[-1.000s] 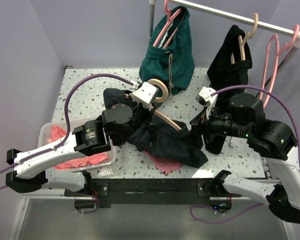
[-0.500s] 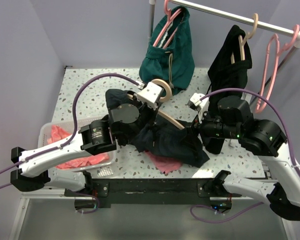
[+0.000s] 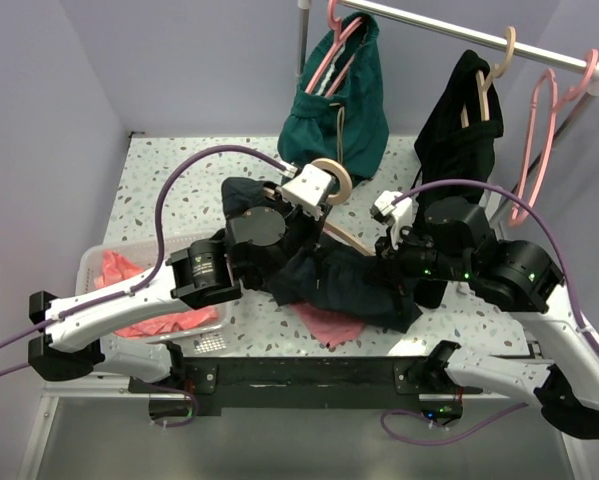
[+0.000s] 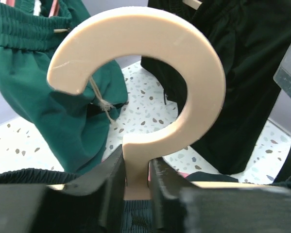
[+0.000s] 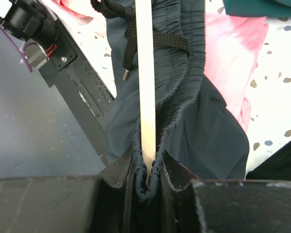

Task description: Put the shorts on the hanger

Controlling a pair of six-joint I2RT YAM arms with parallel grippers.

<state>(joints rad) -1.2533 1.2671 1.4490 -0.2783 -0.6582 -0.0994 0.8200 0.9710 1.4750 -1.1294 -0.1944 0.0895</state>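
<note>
Firstly, at the near left of the speckled table (image 3: 169, 180) a clear basket (image 3: 87, 262) holds a pink cloth (image 3: 114, 272). Right of it, the left gripper (image 4: 135, 177) is clamped on the neck of the hanger (image 4: 155, 63), just below the curved hook. The hook stands upright above the jaws. One sloping shoulder of the hanger runs right and nearer from that grip into the shorts (image 3: 344, 285).

The shorts hang bunched above the table's near middle, between the two arms. They partly hide a second pink cloth (image 3: 331, 325), which shows at their near edge.

At the right end of the shorts the right gripper (image 5: 146, 177) is closed on the gathered waistband, with the hanger's thin beige bar pinched between the same fingers. Fabric bulges round the bar at the jaws. A black drawstring (image 5: 130, 41) crosses the bar further along.

Far behind, a teal-green garment (image 3: 344, 110) and, right of it, a black garment (image 3: 457, 130) hang from a rail (image 3: 459, 32). A pink hanger (image 3: 539, 140) hangs at the rail's right end.
</note>
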